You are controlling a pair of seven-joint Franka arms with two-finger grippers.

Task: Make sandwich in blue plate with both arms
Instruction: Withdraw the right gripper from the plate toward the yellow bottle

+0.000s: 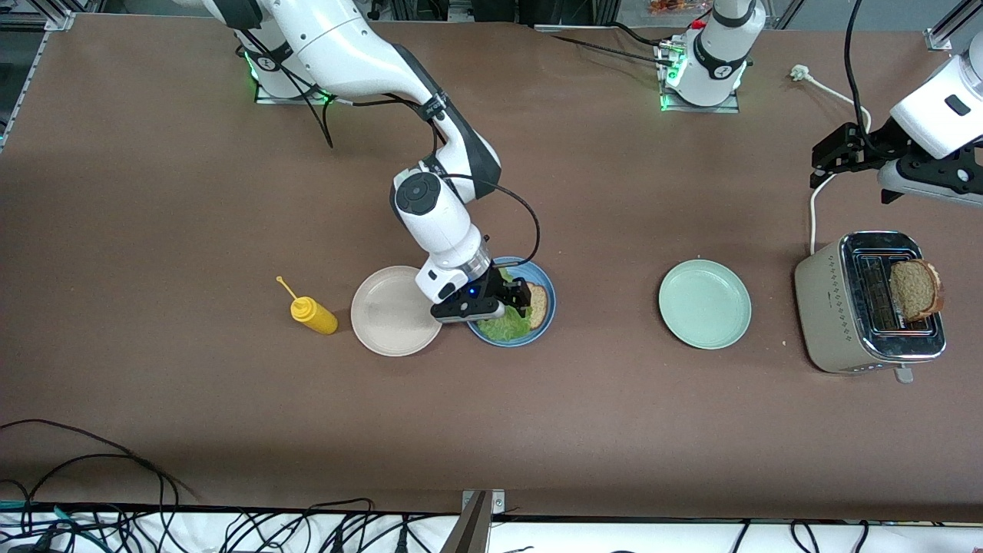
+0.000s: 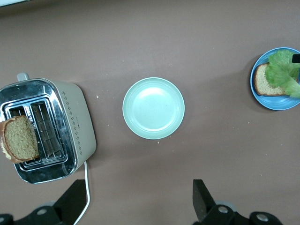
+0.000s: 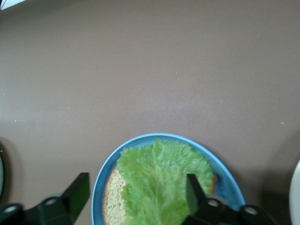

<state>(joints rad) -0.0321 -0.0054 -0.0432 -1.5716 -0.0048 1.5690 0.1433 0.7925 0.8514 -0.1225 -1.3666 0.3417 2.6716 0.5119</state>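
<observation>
The blue plate [image 1: 542, 322] lies mid-table between the beige plate [image 1: 388, 311] and the pale green plate [image 1: 705, 303]. On it rests one bread slice [image 1: 537, 305] with the lettuce leaf [image 1: 503, 326] spread over most of it, so the sandwich looks about two-thirds built: base and filling are down, the top slice is missing. The right gripper [image 1: 513, 298] hangs just over the plate with its fingers spread wide and nothing between them, straddling the leaf in the right wrist view.

The second bread slice [image 1: 915, 289] stands up out of the toaster [image 1: 868, 303] at the left arm's end of the table. The left gripper [image 1: 833, 153] hovers above the table, farther from the front camera than the toaster, fingers apart and empty, though its exact height is hard to judge. Adding mustard, then fetching that slice and laying it on top, appears to be what remains.

The yellow mustard bottle [image 1: 313, 313] lies beside the beige plate. Bare table surrounds the plates, leaving the left arm an open path from toaster to blue plate over the green one, once the right arm clears.
</observation>
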